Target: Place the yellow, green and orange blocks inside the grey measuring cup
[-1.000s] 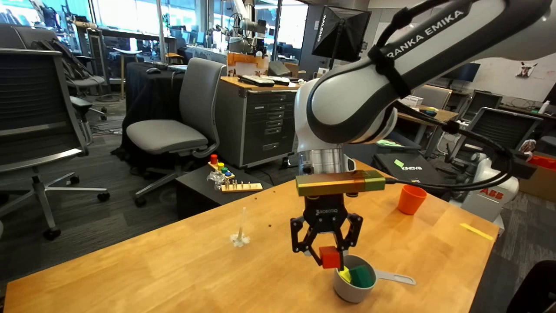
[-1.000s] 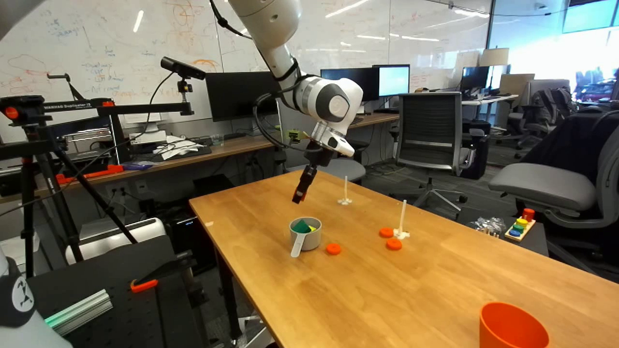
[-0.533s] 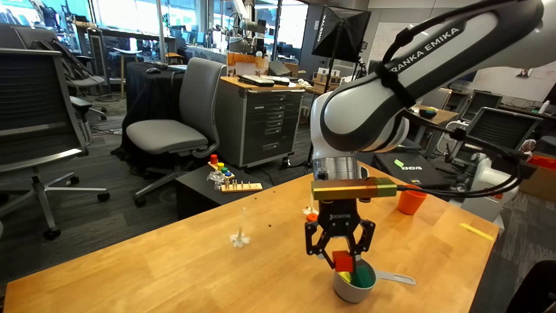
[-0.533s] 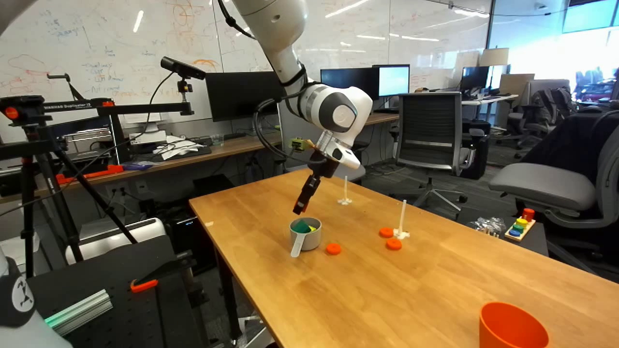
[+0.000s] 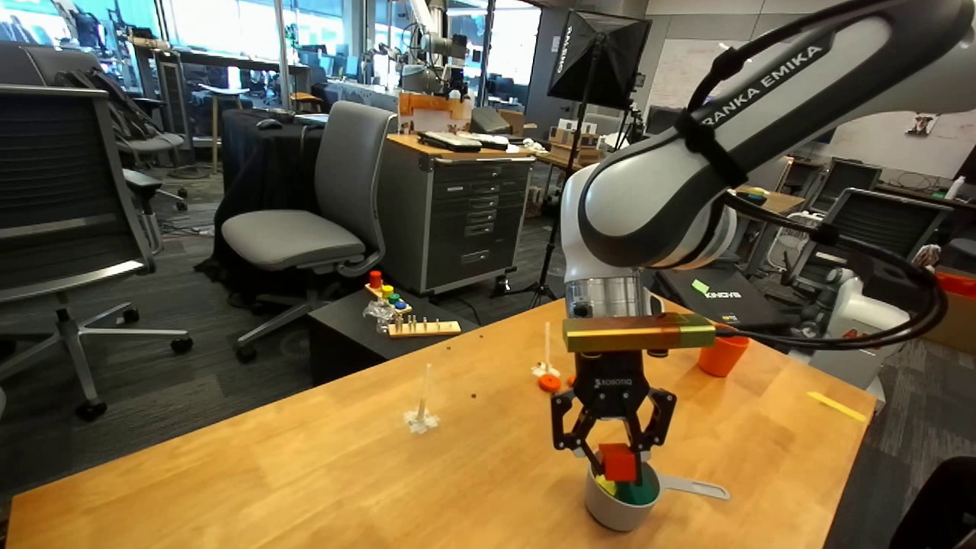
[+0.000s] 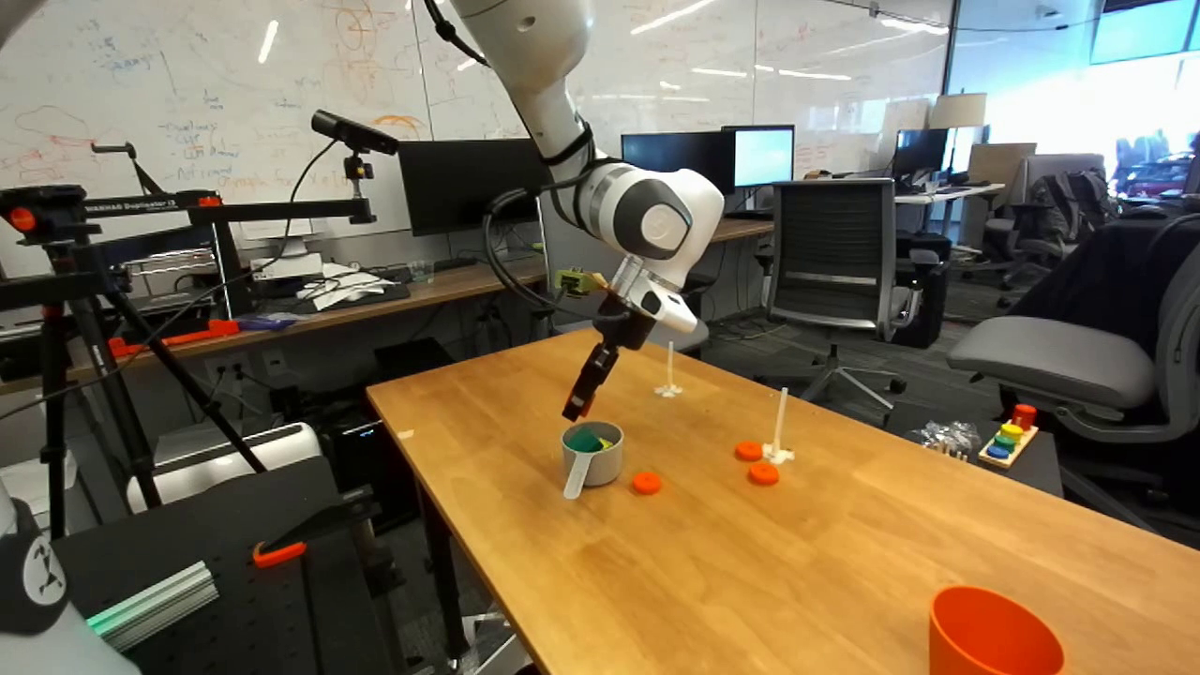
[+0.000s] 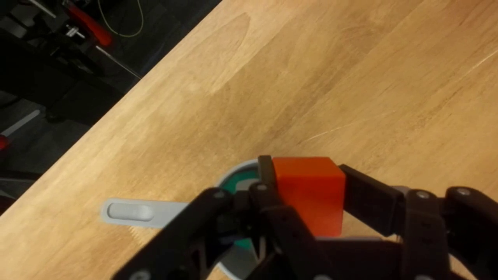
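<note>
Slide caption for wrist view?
Gripper pinching the orange block, partly hiding the grey cup with the green block inside.

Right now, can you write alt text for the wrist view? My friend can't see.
The end effector grips the orange block, partly hiding the grey measuring cup. Part of the green block shows inside; the cup's handle points to the picture's left over a wooden table.

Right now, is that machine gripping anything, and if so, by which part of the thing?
Yes: the small orange-red cube, pinched by two opposite side faces in the black two-fingered hand.
</note>
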Tool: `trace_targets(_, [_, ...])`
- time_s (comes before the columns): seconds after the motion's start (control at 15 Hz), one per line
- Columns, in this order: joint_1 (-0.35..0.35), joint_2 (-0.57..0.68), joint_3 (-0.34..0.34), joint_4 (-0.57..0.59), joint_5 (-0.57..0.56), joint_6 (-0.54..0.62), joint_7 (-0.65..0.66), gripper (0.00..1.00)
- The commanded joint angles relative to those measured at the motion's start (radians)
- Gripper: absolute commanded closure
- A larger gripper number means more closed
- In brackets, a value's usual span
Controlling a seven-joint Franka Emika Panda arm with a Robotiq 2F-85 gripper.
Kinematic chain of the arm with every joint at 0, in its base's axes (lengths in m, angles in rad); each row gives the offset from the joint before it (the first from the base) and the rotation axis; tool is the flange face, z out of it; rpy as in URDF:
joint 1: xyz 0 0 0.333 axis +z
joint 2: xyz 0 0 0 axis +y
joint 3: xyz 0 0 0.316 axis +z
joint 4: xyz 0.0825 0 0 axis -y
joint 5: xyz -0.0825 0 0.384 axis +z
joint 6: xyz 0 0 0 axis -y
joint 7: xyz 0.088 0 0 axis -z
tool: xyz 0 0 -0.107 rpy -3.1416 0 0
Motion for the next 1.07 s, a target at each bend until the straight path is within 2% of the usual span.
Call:
trace_targets(0.0, [-0.014, -0.057, -0.009, -0.077, 0.047, 0.03, -0.032, 0.84])
trace_targets(0.33, [-0.027, -0.069, -0.017, -0.098, 0.054, 0.046, -0.039, 0.84])
trace_targets(0.4, [-0.031, -0.071, -0.016, -0.101, 0.057, 0.045, -0.04, 0.34])
trace_targets(0.47, [-0.033, -0.07, -0.017, -0.1, 0.057, 0.045, -0.043, 0.33])
trace_targets(0.53, [-0.035, -0.071, -0.016, -0.1, 0.06, 0.043, -0.044, 0.28])
trace_targets(0.73, [-0.039, -0.071, -0.017, -0.1, 0.068, 0.045, -0.046, 0.05])
trace_targets(0.8, [-0.04, -0.072, -0.018, -0.1, 0.068, 0.044, -0.047, 0.0])
trace_targets(1.0, [-0.04, -0.091, -0.024, -0.103, 0.066, 0.05, -0.043, 0.0])
